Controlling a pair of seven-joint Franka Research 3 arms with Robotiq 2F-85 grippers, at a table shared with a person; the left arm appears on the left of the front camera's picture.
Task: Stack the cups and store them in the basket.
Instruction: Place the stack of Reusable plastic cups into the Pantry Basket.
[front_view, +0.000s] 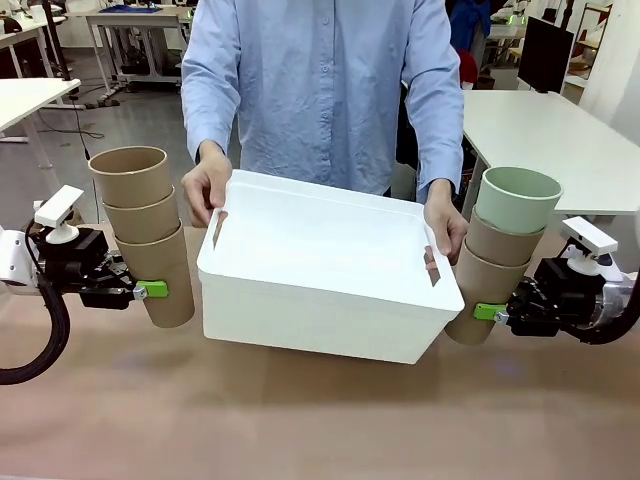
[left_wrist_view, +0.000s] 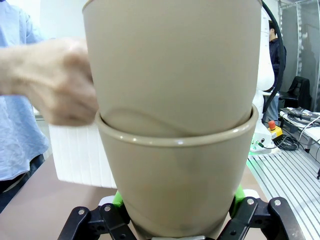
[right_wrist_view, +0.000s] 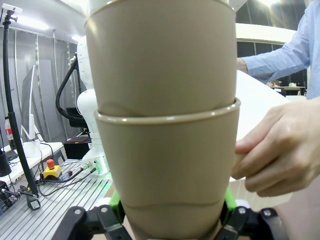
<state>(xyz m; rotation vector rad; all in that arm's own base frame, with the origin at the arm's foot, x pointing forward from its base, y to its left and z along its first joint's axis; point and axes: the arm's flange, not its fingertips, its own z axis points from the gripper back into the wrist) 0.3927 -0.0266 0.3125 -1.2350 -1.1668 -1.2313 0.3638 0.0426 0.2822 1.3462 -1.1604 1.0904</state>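
The left gripper (front_view: 152, 290) pinches the bottom cup of the left stack (front_view: 145, 225), three tan cups nested and rising above the fingers. Only a green pad (front_view: 153, 290) shows at the cup's side; the far finger is hidden behind it. In the left wrist view, the gripper (left_wrist_view: 177, 196) has a green pad (left_wrist_view: 118, 198) pressed to each side of the lowest cup (left_wrist_view: 175, 170). The second cup (left_wrist_view: 170, 65) is cut off by the top edge, so the third goes unseen there.

The right gripper (front_view: 487, 312) likewise clamps the bottom of the right stack (front_view: 497, 265): two tan cups with the mint cup (front_view: 518, 200) on top, leaning toward the wrist away from the basket. In the right wrist view, the gripper (right_wrist_view: 171, 202) squeezes the lowest cup (right_wrist_view: 170, 160), and the mint one is cropped out above.

The basket (front_view: 330, 290) sits between the two grippers, just inboard of each stack. A person holds it at both ends: one hand (front_view: 205, 185) beside the left stack and the other hand (front_view: 445, 215) against the right stack. Their fingers are partly hidden at the handle slots. From the left wrist, the hand (left_wrist_view: 55, 82) is blurred in front of the basket wall (left_wrist_view: 80, 155). From the right wrist, the hand (right_wrist_view: 280, 145) covers much of the wall (right_wrist_view: 252, 100). The basket is held up off the table (front_view: 300, 430), and neither stack's base touches it.
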